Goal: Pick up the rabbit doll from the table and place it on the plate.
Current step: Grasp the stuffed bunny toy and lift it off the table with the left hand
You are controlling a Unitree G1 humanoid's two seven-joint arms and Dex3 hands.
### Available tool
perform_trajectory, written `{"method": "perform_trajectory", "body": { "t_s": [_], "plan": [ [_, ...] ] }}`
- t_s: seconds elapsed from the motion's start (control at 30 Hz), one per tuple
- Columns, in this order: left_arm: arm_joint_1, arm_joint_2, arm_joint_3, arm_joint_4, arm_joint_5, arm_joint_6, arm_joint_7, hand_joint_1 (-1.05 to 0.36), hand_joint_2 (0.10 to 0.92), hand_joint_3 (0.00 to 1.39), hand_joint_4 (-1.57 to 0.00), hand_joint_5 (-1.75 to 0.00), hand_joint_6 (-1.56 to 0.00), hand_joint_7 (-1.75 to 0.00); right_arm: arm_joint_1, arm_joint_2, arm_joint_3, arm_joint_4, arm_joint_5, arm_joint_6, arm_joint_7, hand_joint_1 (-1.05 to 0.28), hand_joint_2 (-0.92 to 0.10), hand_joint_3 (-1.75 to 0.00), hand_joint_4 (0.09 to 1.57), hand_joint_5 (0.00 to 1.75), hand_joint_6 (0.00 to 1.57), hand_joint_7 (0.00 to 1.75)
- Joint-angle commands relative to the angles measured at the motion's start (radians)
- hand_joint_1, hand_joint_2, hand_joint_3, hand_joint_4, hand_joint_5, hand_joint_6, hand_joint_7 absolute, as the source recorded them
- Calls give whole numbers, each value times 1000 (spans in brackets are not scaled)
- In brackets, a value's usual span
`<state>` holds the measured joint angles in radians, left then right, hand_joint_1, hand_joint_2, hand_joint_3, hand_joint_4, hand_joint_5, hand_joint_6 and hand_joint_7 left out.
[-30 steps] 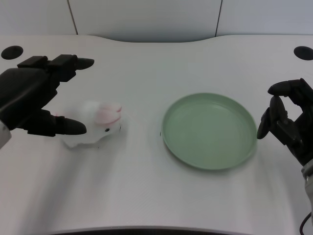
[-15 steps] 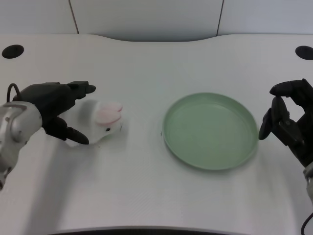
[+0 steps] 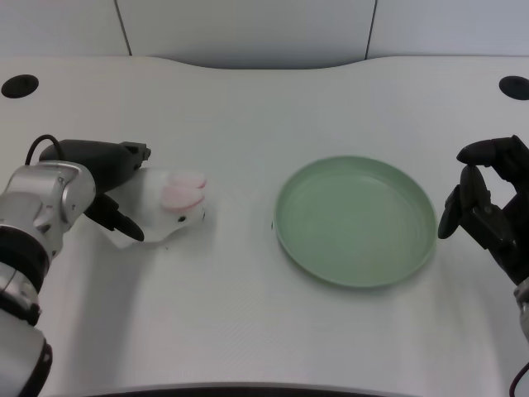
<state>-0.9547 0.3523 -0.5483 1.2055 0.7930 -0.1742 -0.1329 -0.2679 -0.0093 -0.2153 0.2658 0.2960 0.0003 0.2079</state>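
The white rabbit doll (image 3: 172, 207), with pink ears, lies on the table left of centre, its head turned toward the plate. My left hand (image 3: 103, 180) reaches in from the left at the doll's rear end. Its fingers (image 3: 124, 153) stretch over the doll's back and the thumb (image 3: 122, 227) lies along its near side, spread with the rear of the doll between them. The doll still rests on the table. The pale green plate (image 3: 355, 273) sits right of centre with nothing on it.
My right hand (image 3: 488, 211) hangs with curled fingers just past the plate's right rim. Two dark round holes (image 3: 20, 85) mark the table's far corners. The table's far edge curves along a grey wall.
My left hand has come down and in from the left to the doll's rear, and its fingers and thumb have opened wider. The doll and plate have not moved.
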Motion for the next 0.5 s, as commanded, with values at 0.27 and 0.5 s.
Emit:
{"method": "perform_trajectory", "body": {
  "t_s": [0.27, 0.5],
  "plan": [
    [-43, -77, -41, 111, 10, 56, 84, -897, 921, 14, 1, 1, 1, 1, 27, -8, -7, -20, 15, -3, 11, -203, -900, -865, 958, 1746, 405, 1746],
    [-49, -101, -20, 120, -25, 53, 67, -899, 913, 18, 1, 1, 1, 1, 39, -10, -4, -33, 10, -3, 11, -209, -900, -854, 969, 1746, 411, 1746]
  ]
}}
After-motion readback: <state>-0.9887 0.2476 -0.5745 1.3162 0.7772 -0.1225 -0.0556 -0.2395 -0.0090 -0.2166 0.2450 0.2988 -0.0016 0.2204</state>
